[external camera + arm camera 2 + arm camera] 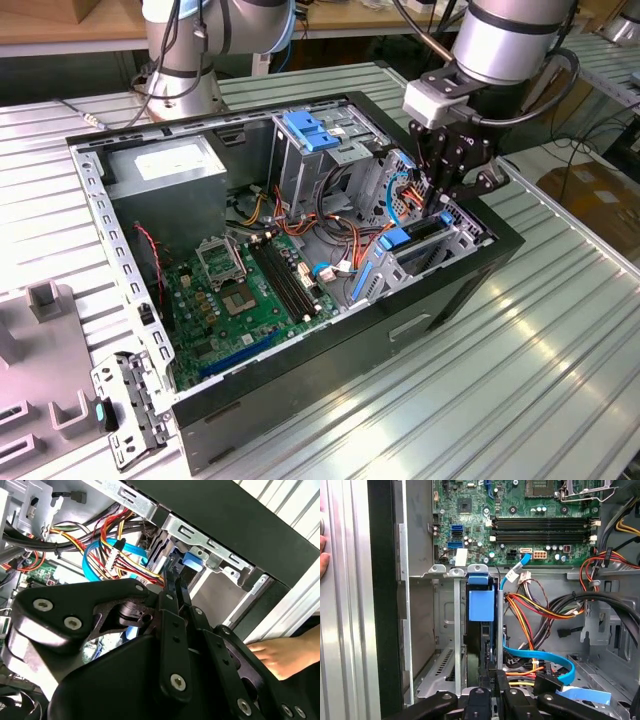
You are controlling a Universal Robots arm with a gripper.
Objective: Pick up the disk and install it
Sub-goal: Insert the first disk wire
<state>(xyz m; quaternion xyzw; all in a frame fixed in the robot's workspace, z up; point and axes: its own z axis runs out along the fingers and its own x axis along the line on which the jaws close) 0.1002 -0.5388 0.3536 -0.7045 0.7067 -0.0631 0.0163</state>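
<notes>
The disk [418,243] stands on edge in the drive bay at the exterior view's right end of the open computer case [330,345], with its light-blue rail [393,240] showing. In the first wrist view the disk [481,645] sits low in the metal slot under its blue tab [481,605]. My gripper [446,203] hangs straight over the bay. Its fingers [170,587] are drawn together and almost shut, tips at the disk's upper edge [192,560]. Most likely they pinch a thin part of it.
Red, yellow and blue cables [535,630] crowd the space beside the bay. The motherboard [240,290], a grey power-supply box [165,165] and a tall cage with a blue latch [310,130] fill the case. A person's hand [280,655] rests on the table outside the case wall.
</notes>
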